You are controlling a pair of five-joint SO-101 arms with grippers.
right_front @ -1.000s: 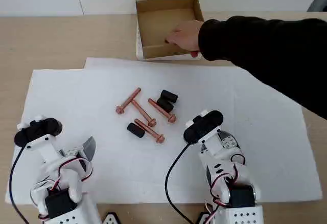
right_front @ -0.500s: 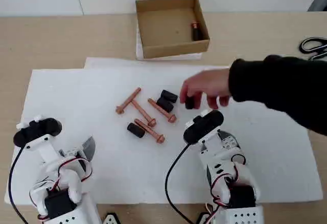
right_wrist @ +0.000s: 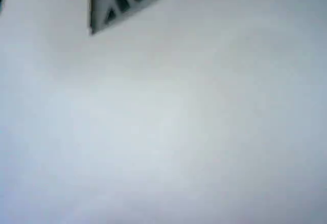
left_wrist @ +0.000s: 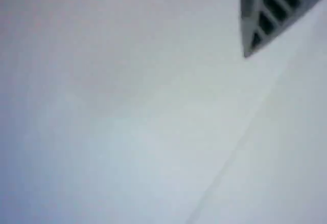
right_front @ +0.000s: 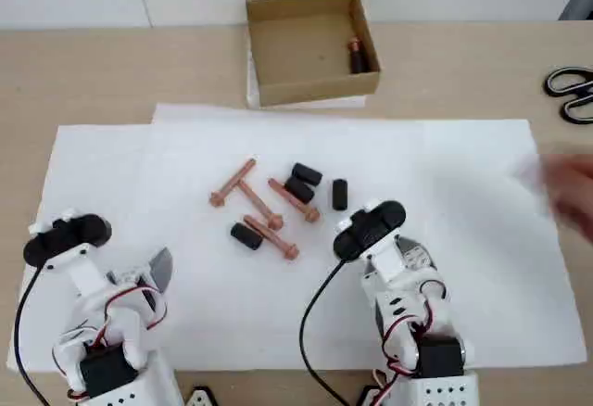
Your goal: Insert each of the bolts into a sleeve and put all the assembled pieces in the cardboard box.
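Several copper bolts (right_front: 260, 205) lie in a loose cluster on the white sheet (right_front: 482, 267), with several black sleeves among them. One sleeve (right_front: 339, 195) lies alone on the cluster's right side, just beyond the right arm's camera. The cardboard box (right_front: 269, 91) stands at the far edge and holds one bolt in a sleeve (right_front: 355, 55) by its right wall. My left gripper (right_front: 157, 267) rests low over the sheet at the near left. My right gripper (right_front: 412, 260) sits folded at the near middle. Each wrist view looks at bare white sheet, with a ridged gripper tip (left_wrist: 268, 14) (right_wrist: 127, 1) at the edge.
Scissors (right_front: 570, 83) lie on the wooden table at the far right. A person's blurred hand (right_front: 570, 188) is over the sheet's right edge, touching nothing. The sheet is bare on both sides of the cluster.
The person's hand left the box with an assembled piece inside, set a black sleeve down beside the bolts, then drew back to the right. Neither arm has moved.
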